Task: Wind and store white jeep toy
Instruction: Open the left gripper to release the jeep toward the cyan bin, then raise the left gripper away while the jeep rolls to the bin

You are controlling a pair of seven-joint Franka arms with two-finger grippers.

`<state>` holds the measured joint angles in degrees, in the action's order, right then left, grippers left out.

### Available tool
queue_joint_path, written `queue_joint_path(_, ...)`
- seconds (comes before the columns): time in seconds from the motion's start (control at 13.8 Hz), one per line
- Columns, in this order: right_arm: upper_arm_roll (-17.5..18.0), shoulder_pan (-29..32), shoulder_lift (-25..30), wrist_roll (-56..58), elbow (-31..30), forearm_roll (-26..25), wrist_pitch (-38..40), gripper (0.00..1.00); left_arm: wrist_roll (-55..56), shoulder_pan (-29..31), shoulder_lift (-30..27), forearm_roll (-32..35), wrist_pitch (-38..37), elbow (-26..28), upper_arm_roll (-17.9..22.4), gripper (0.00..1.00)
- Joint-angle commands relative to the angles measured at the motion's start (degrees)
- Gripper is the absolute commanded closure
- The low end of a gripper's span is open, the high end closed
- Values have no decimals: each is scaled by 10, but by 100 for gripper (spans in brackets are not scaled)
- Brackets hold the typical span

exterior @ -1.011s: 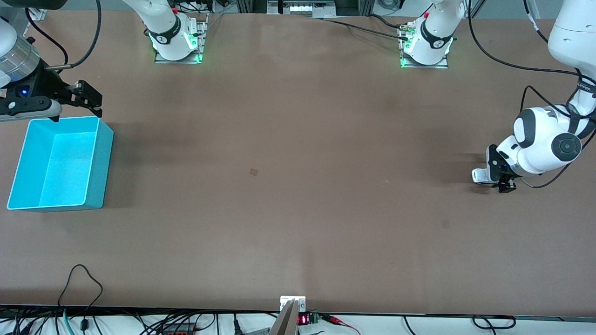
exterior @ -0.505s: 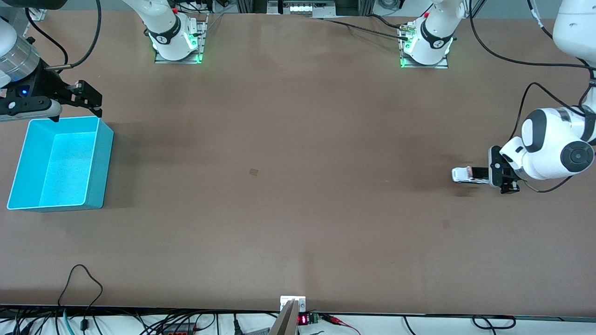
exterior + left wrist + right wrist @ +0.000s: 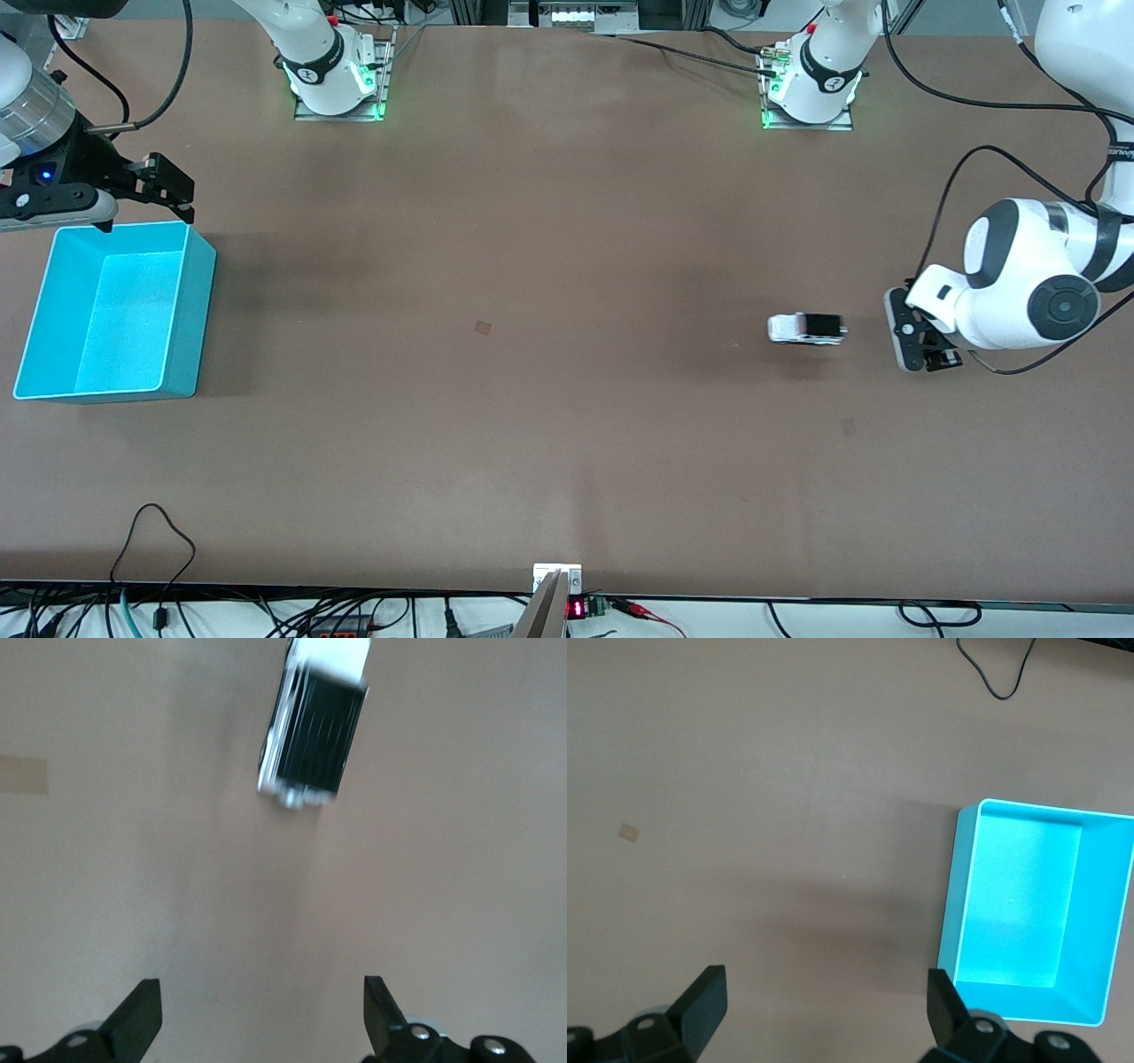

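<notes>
**benchrat:** Front view, biggest stuff first: brown table, turquoise bin at the right arm's end, empty. White jeep toy sits on its wheels on the bare table near the left arm's end, well apart from the bin.

**gearloose:** How'd you grab it? Looks like light hard plastic, probably slick, and it'll roll. I'd pinch the flat body sides, not the black roof.

**benchrat:** Agreed. Left gripper is raised well above the table, off to the right of the jeep, fingers spread wide, holding nothing. Right gripper waits over the bin's rim, also spread wide and empty
</notes>
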<state>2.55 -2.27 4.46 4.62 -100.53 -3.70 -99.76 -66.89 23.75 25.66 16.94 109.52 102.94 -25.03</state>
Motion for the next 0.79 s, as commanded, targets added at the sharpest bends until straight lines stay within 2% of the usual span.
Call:
queue_joint_path(0.0,-1,-1,9,-7,-2,4,1,0,76,6,1,7,-71,-47,-41,0)
queue_joint_path(0.22,-1,-1,8,-7,-2,4,1,0,159,5,1,7,-136,-91,-78,0)
queue_joint_path(0.72,-2,-1,8,-7,-1,4,3,0,316,6,-2,3,-231,-164,-124,0)
